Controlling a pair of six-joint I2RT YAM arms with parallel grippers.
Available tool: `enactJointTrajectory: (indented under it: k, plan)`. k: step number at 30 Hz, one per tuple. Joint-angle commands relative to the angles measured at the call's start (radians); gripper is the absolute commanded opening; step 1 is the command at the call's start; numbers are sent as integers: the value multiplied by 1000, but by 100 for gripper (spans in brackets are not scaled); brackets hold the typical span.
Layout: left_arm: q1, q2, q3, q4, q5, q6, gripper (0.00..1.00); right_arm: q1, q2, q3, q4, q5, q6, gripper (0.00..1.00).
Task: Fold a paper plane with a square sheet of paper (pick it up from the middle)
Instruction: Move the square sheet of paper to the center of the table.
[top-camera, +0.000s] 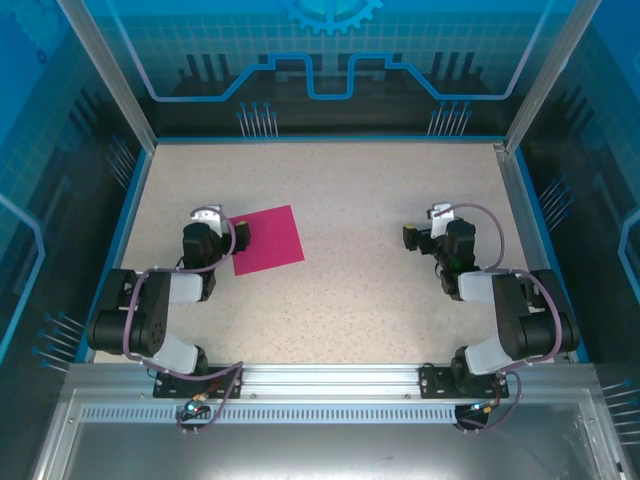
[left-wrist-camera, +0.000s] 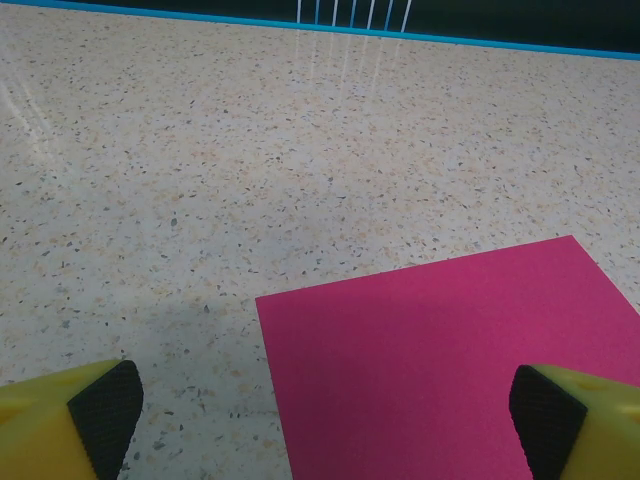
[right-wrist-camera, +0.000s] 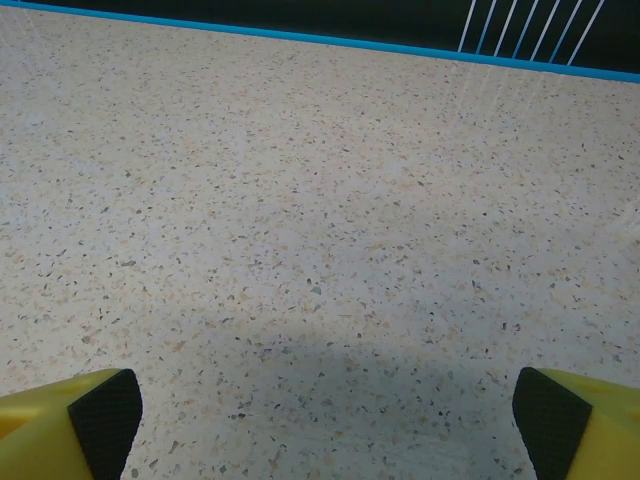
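Observation:
The square sheet of paper (top-camera: 267, 240) is magenta-pink and lies flat and unfolded on the speckled table, left of centre. In the left wrist view the sheet of paper (left-wrist-camera: 450, 360) fills the lower right, one corner pointing toward the middle. My left gripper (top-camera: 222, 226) hovers at the sheet's left edge, open, with its right fingertip above the paper and its left one above bare table; nothing is between them (left-wrist-camera: 325, 425). My right gripper (top-camera: 425, 228) is far to the right over bare table, open and holding nothing (right-wrist-camera: 325, 425).
A blue rim (top-camera: 330, 139) and metal frame posts bound the speckled table (top-camera: 370, 270) at the back and sides. Both arm bases sit on the aluminium rail (top-camera: 330, 385) at the near edge.

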Motion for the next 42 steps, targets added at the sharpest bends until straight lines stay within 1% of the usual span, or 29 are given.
enactJointTrajectory:
  k: [1,38,40,41,42]
  plan:
    - [-7,5,23,2,12,20,98,-17,9,24,2,-8,-8,99]
    - [-7,5,21,4,15,19,99,-19,8,24,4,-15,-9,99]
    - [-7,-11,38,-39,0,13,98,-8,-20,50,-73,22,-8,99]
    - [-8,-35,58,-98,-14,6,98,-2,-52,83,-147,47,-9,99]
    - [-7,-71,92,-191,-23,0,98,3,-85,104,-205,74,-3,99]
